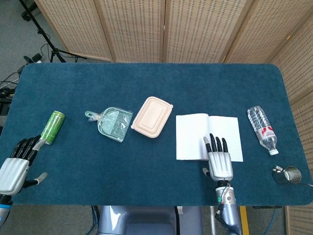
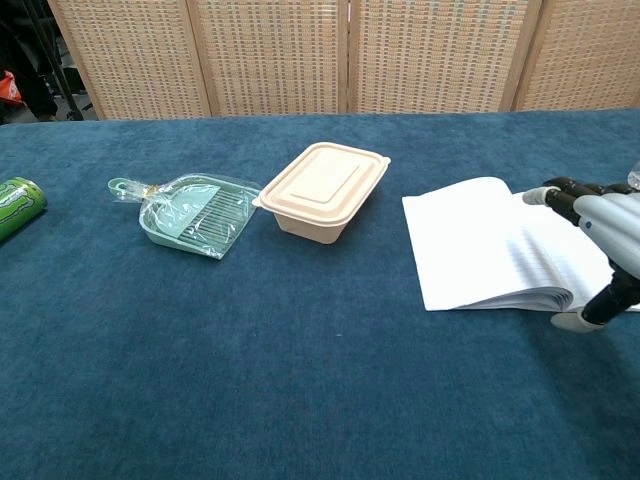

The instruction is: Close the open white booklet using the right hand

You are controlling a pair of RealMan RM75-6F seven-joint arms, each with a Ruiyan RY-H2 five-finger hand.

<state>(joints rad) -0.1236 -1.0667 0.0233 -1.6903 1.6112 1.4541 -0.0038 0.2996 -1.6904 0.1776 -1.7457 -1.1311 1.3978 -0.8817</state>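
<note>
The white booklet [image 1: 200, 136] [image 2: 478, 244] lies open and flat on the blue table, right of centre. My right hand [image 1: 218, 160] [image 2: 602, 243] hovers at the booklet's near edge, over its right page and close to the spine, fingers straight and spread, holding nothing. Whether it touches the paper I cannot tell. My left hand [image 1: 15, 165] stays at the near left corner of the table, open, and shows only in the head view.
A beige lidded food box [image 1: 152, 116] [image 2: 324, 187] sits just left of the booklet, with a pale green dustpan [image 1: 113, 123] [image 2: 192, 215] to its left and a green can [image 1: 52, 127] [image 2: 20, 205] far left. A plastic bottle [image 1: 262, 129] and metal cup [image 1: 291, 175] lie right.
</note>
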